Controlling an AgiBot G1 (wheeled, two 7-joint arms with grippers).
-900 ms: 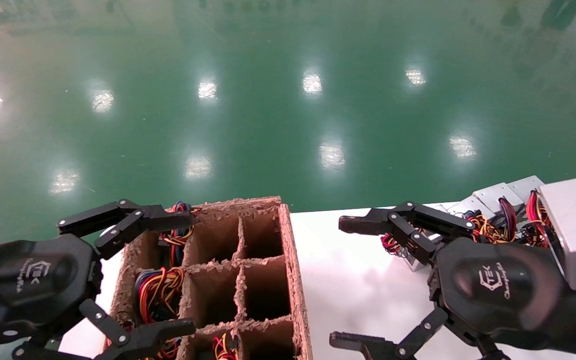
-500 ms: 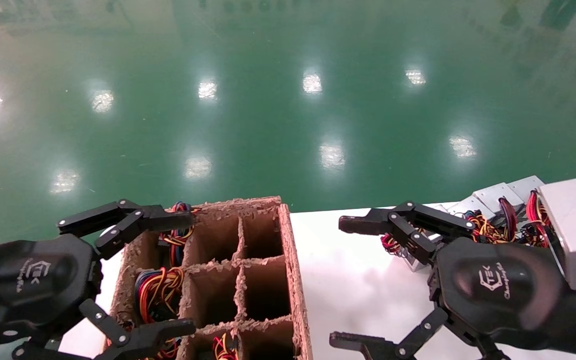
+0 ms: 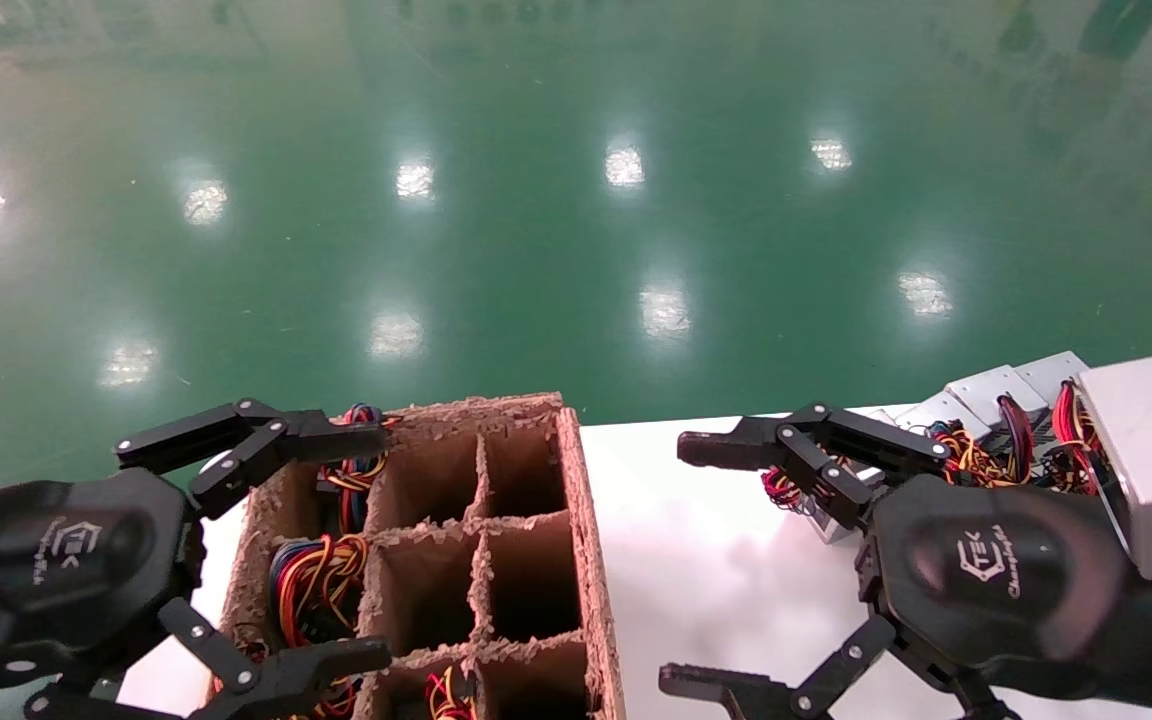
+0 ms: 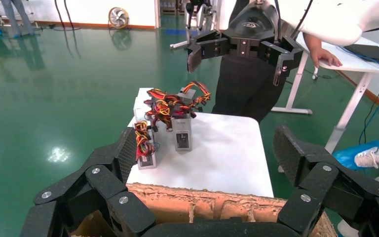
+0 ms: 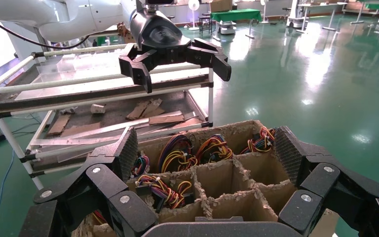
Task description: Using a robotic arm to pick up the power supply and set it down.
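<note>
Several grey power supplies (image 3: 996, 415) with red, yellow and black wire bundles stand on the white table (image 3: 726, 560) at the right; the left wrist view shows two of them upright (image 4: 181, 133) near the table's far edge. More wire bundles (image 3: 311, 585) fill the left cells of a divided cardboard box (image 3: 591, 560). My left gripper (image 3: 383, 545) hovers open above the box's left side, holding nothing. My right gripper (image 3: 673, 565) hangs open over the bare table, just left of the power supplies. In each wrist view the own gripper, left (image 4: 205, 153) and right (image 5: 205, 153), stands wide apart and empty.
The large pale block at the far right is part of my right arm. Most of the box's middle and right cells (image 5: 227, 177) are hollow. A metal rack (image 5: 79, 98) with cardboard scraps stands beyond the box. Green floor lies past the table.
</note>
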